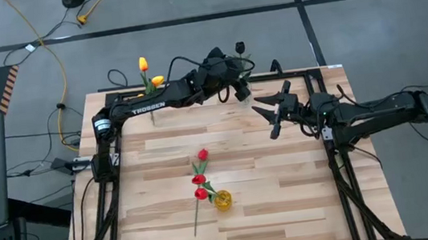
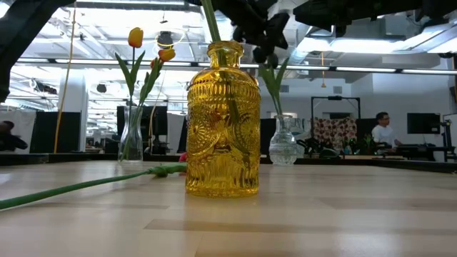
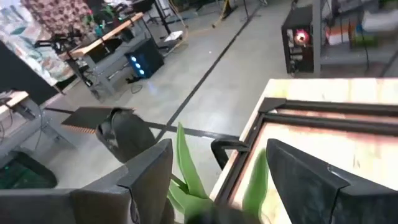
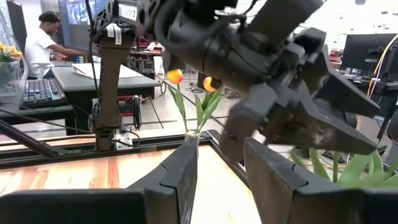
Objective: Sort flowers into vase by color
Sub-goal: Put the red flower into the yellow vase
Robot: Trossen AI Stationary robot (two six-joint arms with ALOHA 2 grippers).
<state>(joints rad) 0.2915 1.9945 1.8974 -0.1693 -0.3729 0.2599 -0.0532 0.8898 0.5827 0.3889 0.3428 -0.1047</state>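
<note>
Sorting near done: yellow tulips (image 1: 147,71) in clear vase at back-left, red tulips (image 1: 200,178) in amber vase (image 1: 222,200) w/ one stem on table beside it.
Left gripper (image 1: 241,89), fingers spread, over back-edge vase w/ dark tulip (image 1: 241,48); right gripper (image 1: 271,110) partly open, empty, nearby.

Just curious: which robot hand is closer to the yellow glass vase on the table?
Right, narrowly. The right gripper is up-right of the yellow vase; the left gripper sits farther, near the table's back edge.

text: "TROSSEN" | on: left arm (image 1: 148,106) link, white letters | view: high | other text: none legible
</note>
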